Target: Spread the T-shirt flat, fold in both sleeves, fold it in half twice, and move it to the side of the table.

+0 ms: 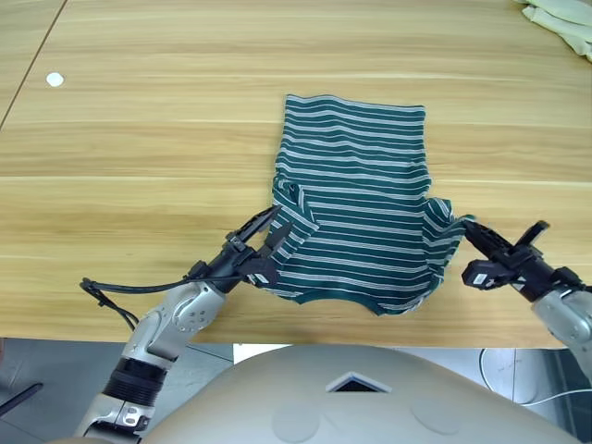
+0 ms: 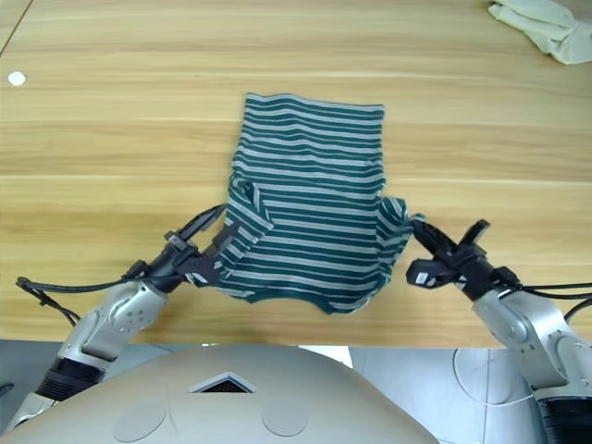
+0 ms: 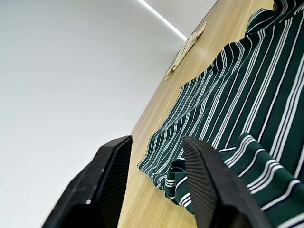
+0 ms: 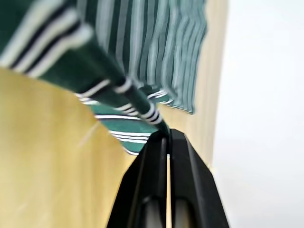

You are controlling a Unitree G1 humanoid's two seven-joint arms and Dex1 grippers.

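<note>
Striped T-shirt (image 1: pixel 356 185) lies near the wooden desk's (image 1: pixel 139 166) front edge, my right jaws clenched on one sleeve, my left jaws released at the other, pale cloth (image 1: pixel 560 20) at the far corner.

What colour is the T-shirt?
The T-shirt is dark green with white stripes; left eye view shows it best.

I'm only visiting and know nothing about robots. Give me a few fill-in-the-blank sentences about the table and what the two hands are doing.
1. The T-shirt is green with white ____.
2. The right hand is ____ on the T-shirt's edge.
3. The left hand, beside the T-shirt, is ____ and holds nothing.
4. The table has a top of ____.

Missing words: stripes; shut; open; wood.
</note>
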